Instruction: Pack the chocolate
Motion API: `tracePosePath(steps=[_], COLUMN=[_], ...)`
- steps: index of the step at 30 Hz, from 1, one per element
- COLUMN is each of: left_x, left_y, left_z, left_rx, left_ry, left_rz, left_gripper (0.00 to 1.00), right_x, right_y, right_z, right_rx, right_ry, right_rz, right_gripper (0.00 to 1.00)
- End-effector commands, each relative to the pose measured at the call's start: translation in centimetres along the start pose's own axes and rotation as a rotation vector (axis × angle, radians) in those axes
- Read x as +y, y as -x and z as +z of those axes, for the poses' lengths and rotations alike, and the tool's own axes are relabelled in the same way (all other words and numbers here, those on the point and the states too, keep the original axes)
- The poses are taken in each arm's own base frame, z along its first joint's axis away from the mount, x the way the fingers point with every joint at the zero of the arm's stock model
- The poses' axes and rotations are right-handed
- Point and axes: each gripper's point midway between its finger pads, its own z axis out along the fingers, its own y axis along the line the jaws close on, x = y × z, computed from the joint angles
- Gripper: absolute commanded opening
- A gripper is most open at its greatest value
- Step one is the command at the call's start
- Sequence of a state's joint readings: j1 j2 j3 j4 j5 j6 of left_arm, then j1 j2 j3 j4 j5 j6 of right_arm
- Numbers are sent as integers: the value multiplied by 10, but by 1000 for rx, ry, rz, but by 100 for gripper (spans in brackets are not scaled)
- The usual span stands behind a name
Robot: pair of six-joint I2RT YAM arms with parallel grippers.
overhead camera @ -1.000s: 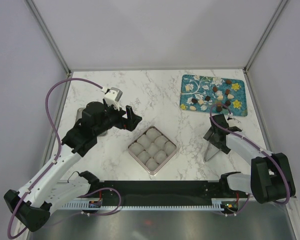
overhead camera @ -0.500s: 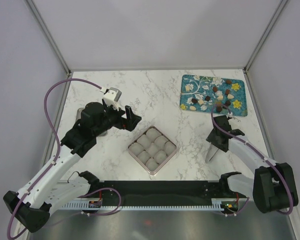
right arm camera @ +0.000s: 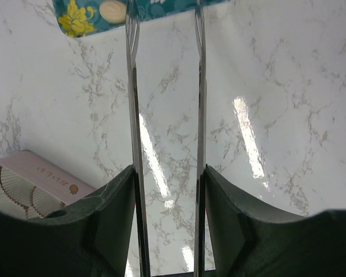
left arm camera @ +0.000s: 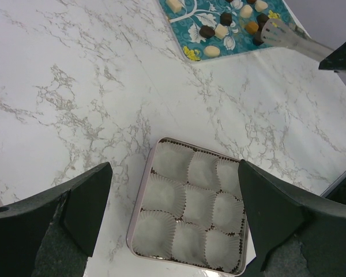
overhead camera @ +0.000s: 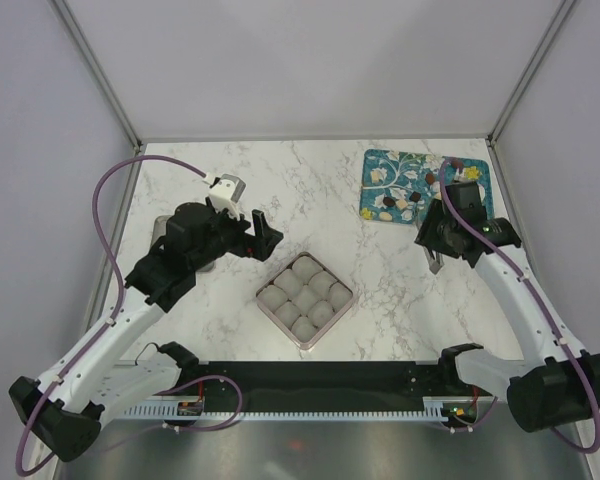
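Note:
Several chocolates (overhead camera: 412,197), dark, brown and cream, lie on a teal flowered mat (overhead camera: 380,170) at the back right. They also show in the left wrist view (left arm camera: 206,32). A pink square box (overhead camera: 352,293) with empty paper cups (left arm camera: 196,202) sits mid-table. My left gripper (overhead camera: 265,232) is open and empty, just left of and above the box (left arm camera: 139,208). My right gripper (overhead camera: 435,235) is shut on metal tongs (right arm camera: 132,115). The tongs' blades stand apart, with their tips (left arm camera: 271,32) at the mat's near edge (right arm camera: 161,8), next to a cream chocolate (right arm camera: 112,8).
The marble tabletop (overhead camera: 310,190) is walled by a metal frame and pale panels. A purple cable (overhead camera: 110,180) loops off the left arm. The box corner (right arm camera: 40,176) shows at the lower left of the right wrist view.
My right arm has swung from the near right of the table up to the mat, carrying the tongs with it. The left arm has barely moved.

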State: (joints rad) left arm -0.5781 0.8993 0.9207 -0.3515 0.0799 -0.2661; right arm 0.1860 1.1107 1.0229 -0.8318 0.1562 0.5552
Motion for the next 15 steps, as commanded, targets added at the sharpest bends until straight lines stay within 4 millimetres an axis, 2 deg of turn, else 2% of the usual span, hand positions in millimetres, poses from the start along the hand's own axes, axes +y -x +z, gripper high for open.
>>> tracePosePath(steps=[1,4,7,10,15], left_x=[0,0,3,7,10], left_y=[15,15,15,16,15], left_z=[0,1,0,1,2], left_rx=[-37,-36,-39,-42,-37], left_ry=[6,5,22,40,55], left_rz=[34,37,43,52,60], left_gripper=[98,98,98,98,98], right_x=[4,9,22,41,55], right_y=[18,41,55,60,67], right_z=[-19,-19,-7,7,35], right_rx=[4,-43,-40,-28,-15], right_ry=[4,-10,12,86,116], right_rz=[-122,-167,-201,-246,-309], right_gripper=[56,56,54,52,52])
